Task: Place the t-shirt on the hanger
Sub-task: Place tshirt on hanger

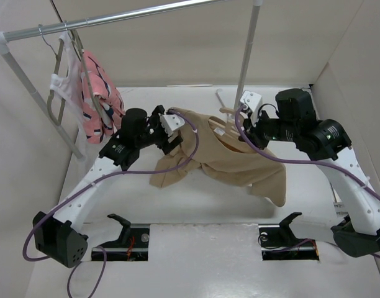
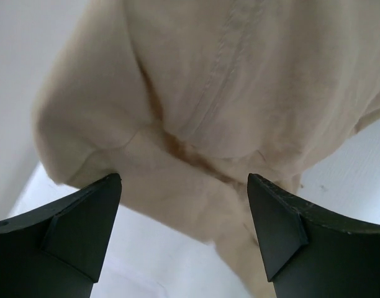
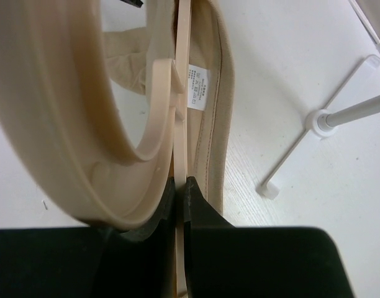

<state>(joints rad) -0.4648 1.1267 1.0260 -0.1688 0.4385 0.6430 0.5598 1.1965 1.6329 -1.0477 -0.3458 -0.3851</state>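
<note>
Clamping hanger [image 3: 183,62], right claw [image 3: 179,183], label [image 3: 196,87] in wrist and top views

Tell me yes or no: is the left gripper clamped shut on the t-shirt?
No. In the left wrist view the left gripper has its jaws wide apart, and the t-shirt hangs beyond them.

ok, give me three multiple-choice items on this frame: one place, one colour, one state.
1. Where does the pink garment hang?
A) on the rail, at its left end
B) over the right arm
C) flat on the table

2. What colour is the t-shirt?
A) blue
B) tan
C) black

3. How is the right gripper?
A) open and empty
B) shut on the pink garment
C) shut on the hanger

1 A: the top view shows it hanging from the rail.
2 B: the cloth is tan in every view.
3 C: the right wrist view shows it closed on the hanger's thin bar.
</note>
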